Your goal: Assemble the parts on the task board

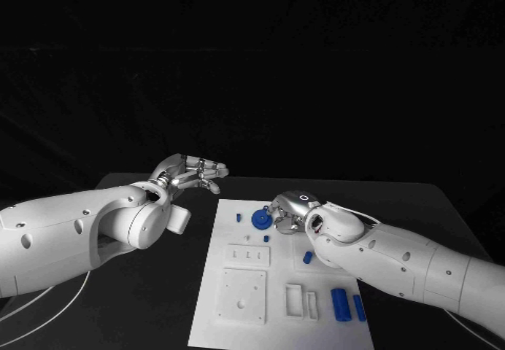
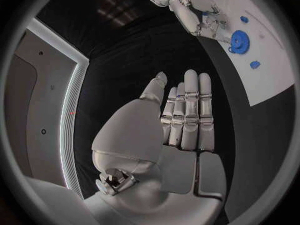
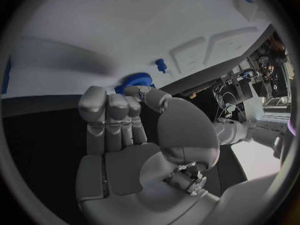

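The white task board lies in the middle of the black table. My right hand is over the board's far end, fingers curled, pinching the rim of a blue gear that lies flat on the board. The right wrist view shows the gear between thumb and fingertips, and the left wrist view shows the gear beside the right hand. My left hand hangs left of the board's far corner, its fingers straight and holding nothing.
Small blue pegs lie on the board. Two long blue cylinders rest near the front right. White raised blocks occupy the board's middle.
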You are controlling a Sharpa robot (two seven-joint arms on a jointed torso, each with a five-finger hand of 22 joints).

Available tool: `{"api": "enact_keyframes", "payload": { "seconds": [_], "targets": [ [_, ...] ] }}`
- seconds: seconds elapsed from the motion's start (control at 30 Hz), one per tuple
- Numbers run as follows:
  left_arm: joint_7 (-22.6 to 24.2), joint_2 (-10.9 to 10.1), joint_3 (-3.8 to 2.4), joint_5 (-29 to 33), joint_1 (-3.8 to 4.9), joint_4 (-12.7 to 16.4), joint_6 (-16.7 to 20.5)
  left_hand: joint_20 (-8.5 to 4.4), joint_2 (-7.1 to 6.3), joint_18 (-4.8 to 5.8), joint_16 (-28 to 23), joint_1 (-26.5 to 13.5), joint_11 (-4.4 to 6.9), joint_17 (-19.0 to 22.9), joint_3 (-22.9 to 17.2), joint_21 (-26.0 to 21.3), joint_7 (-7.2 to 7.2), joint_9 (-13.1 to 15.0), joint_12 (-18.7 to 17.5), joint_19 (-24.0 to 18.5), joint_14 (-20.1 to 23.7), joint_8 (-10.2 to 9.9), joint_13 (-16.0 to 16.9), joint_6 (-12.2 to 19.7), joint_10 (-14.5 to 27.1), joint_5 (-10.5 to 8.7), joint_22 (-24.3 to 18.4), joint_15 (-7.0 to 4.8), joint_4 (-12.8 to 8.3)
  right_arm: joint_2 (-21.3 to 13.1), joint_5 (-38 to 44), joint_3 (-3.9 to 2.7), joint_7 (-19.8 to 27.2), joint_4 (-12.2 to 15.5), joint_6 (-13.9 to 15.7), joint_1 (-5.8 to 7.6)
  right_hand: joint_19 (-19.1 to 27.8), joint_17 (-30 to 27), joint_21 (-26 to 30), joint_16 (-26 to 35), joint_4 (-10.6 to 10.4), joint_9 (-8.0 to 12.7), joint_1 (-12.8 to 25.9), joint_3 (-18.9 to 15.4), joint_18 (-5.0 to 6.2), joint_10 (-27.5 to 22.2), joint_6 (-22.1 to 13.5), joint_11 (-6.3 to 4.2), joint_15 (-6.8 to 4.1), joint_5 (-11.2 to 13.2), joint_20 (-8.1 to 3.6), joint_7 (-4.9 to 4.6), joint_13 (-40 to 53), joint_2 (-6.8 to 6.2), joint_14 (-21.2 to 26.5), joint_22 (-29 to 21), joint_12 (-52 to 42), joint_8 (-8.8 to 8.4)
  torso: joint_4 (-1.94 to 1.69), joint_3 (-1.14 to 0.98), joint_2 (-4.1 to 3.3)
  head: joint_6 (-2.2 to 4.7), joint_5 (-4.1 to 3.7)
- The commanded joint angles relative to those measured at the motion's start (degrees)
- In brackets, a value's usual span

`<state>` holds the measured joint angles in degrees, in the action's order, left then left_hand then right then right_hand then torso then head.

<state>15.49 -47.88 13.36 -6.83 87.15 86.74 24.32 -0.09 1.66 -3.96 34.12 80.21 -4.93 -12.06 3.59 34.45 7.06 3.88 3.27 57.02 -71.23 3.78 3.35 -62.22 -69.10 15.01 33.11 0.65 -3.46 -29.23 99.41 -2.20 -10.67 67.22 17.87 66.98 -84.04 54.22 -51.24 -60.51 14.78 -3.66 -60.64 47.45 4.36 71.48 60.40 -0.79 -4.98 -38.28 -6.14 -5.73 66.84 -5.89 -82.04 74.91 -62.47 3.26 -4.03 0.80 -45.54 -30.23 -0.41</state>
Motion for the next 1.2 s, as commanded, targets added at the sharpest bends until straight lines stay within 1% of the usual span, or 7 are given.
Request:
{"api": "enact_keyframes", "payload": {
  "seconds": [0.03,0.27,0.37,0.6,0.77,1.03,1.2],
  "targets": [
    [0.28,-0.03,-0.04,-0.18,0.05,0.05,-0.58,-0.05,-0.13,-0.05,-0.07,-0.59,0.07,0.09,-0.02,-0.20,-0.10,-0.03,0.09,0.25,0.26,-0.22,0.05,0.29,0.26,0.29,0.04,0.23,0.25,-0.82,-0.52,0.17,-0.24,0.59,-0.60,-0.28,-2.09,0.12,-0.40,-0.03,0.05,0.11,0.56,0.75,0.49,0.55,0.31,0.00,-0.19,-0.06,-0.32,-0.28,0.11,-0.11,-0.07,6.04,-0.18,0.26,-0.04,0.02,0.02,-0.05,-0.02],
    [0.29,-0.23,-0.04,-0.18,0.05,0.09,-0.53,-0.05,-0.13,-0.05,-0.07,-0.59,0.07,0.09,-0.02,-0.20,-0.10,-0.03,0.09,0.25,0.26,-0.22,0.05,0.29,0.26,0.29,0.04,0.23,0.25,-2.35,-0.77,0.16,-0.40,2.18,-0.40,-0.27,-2.00,0.24,-0.72,-0.11,0.13,0.10,0.73,1.33,0.53,0.61,0.70,-0.05,-0.22,0.06,-0.32,-0.18,0.19,-0.03,-0.07,6.04,-0.26,0.27,0.15,-0.08,-0.02,-0.03,-0.08],
    [0.28,-0.29,-0.04,-0.18,0.05,0.15,-0.51,-0.05,-0.13,-0.05,-0.07,-0.59,0.07,0.09,-0.02,-0.20,-0.10,-0.03,0.09,0.25,0.26,-0.22,0.05,0.29,0.26,0.29,0.04,0.23,0.25,-2.74,-1.00,0.15,-0.45,2.39,-0.42,-0.27,-2.00,0.24,-0.72,-0.11,0.13,0.10,0.73,1.33,0.53,0.61,0.70,-0.05,-0.22,0.06,-0.32,-0.18,0.19,-0.03,-0.07,6.04,-0.26,0.27,0.07,-0.01,-0.01,0.07,-0.25],
    [0.28,-0.36,-0.04,-0.18,0.05,0.21,-0.49,-0.05,-0.13,-0.05,-0.07,-0.59,0.07,0.09,-0.02,-0.20,-0.10,-0.03,0.09,0.25,0.26,-0.22,0.05,0.29,0.26,0.29,0.04,0.23,0.25,-2.92,-1.51,0.15,-0.44,2.57,-0.25,-0.28,-1.93,0.23,-0.84,-0.07,0.13,0.09,0.80,1.46,0.54,0.63,0.82,-0.07,-0.24,0.11,-0.33,-0.15,0.22,-0.03,-0.06,6.03,-0.30,0.30,-0.04,0.00,0.01,0.16,-0.39],
    [0.28,-0.36,-0.03,-0.18,0.05,0.18,-0.50,-0.05,-0.13,-0.05,-0.07,-0.59,0.07,0.09,-0.02,-0.20,-0.10,-0.03,0.09,0.25,0.26,-0.22,0.05,0.29,0.26,0.29,0.04,0.23,0.25,-2.87,-1.53,0.15,-0.50,2.96,1.03,-0.28,-1.88,0.27,-0.91,-0.07,0.14,0.10,0.74,1.52,0.58,0.60,0.60,-0.06,-0.24,0.32,-0.34,-0.19,0.19,0.05,-0.08,6.01,-0.24,0.28,-0.21,0.05,-0.02,0.13,-0.54],
    [0.30,-0.38,-0.03,-0.18,0.05,0.14,-0.49,-0.05,-0.33,-0.06,-0.09,-0.58,0.06,0.09,-0.51,-0.42,-0.09,-0.02,0.09,0.33,0.26,-0.20,0.05,0.31,0.28,0.31,0.29,0.24,0.42,-2.91,-0.91,0.01,-1.13,3.66,3.09,-0.28,-1.89,0.31,-0.97,-0.09,0.16,0.10,0.66,1.73,0.63,0.63,0.65,-0.06,-0.23,0.82,-0.32,-0.19,0.19,0.09,-0.08,6.00,-0.25,0.29,-0.09,0.10,-0.07,0.11,-0.41],
    [0.29,-0.36,-0.03,-0.18,0.05,0.12,-0.51,-0.05,-0.33,-0.06,-0.09,-0.58,0.06,0.09,-0.51,-0.42,-0.09,-0.02,0.09,0.33,0.26,-0.20,0.05,0.31,0.28,0.31,0.29,0.24,0.42,-2.75,-0.43,-0.13,-1.50,3.89,3.74,-0.28,-1.90,0.31,-1.08,-0.07,0.21,0.10,0.60,1.95,0.67,0.63,0.62,-0.05,-0.23,1.08,-0.32,-0.20,0.16,0.00,-0.07,6.02,-0.22,0.29,-0.16,0.12,-0.04,0.01,-0.35]
  ]
}}
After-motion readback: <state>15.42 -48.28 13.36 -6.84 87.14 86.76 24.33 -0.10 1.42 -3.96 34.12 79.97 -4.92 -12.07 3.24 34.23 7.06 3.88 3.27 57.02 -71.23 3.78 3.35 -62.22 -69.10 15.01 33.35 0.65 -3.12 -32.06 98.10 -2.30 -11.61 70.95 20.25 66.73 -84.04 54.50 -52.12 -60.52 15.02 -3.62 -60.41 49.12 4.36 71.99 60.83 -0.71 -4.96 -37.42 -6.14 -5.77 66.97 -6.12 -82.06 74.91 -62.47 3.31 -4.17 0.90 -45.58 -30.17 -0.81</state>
